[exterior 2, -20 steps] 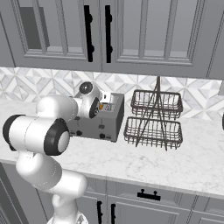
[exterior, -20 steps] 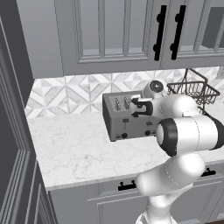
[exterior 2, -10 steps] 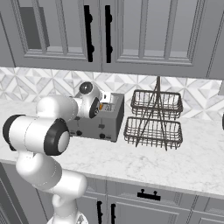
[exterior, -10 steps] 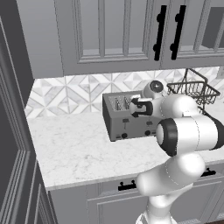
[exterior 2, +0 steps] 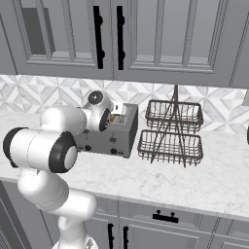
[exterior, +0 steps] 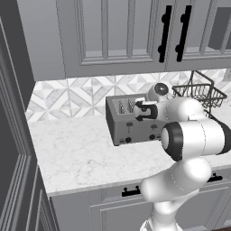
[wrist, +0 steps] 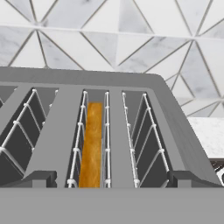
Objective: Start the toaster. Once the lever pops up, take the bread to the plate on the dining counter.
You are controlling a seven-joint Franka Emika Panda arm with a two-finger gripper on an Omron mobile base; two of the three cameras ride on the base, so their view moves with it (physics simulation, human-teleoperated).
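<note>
The grey four-slot toaster [exterior: 128, 122] [exterior 2: 109, 138] stands on the marble worktop against the tiled wall. Seen from the hand, its top [wrist: 131, 83] is close below me. The bread [wrist: 91, 144] stands on edge deep in one middle slot, golden-tan, and shows as an orange speck [exterior 2: 113, 118] in the right base view. My gripper [wrist: 114, 179] hangs just above the toaster top, open, with one dark fingertip [wrist: 41, 178] on each side of the bread's slot. Nothing sits between the fingers. The plate and the dining counter are out of view.
A two-tier dark wire basket rack [exterior 2: 170, 133] [exterior: 198, 92] stands right of the toaster. Grey wall cabinets with black handles [exterior: 171, 34] hang overhead. Bare marble worktop [exterior: 76, 153] stretches left of the toaster, up to a tall dark cabinet side [exterior: 13, 135].
</note>
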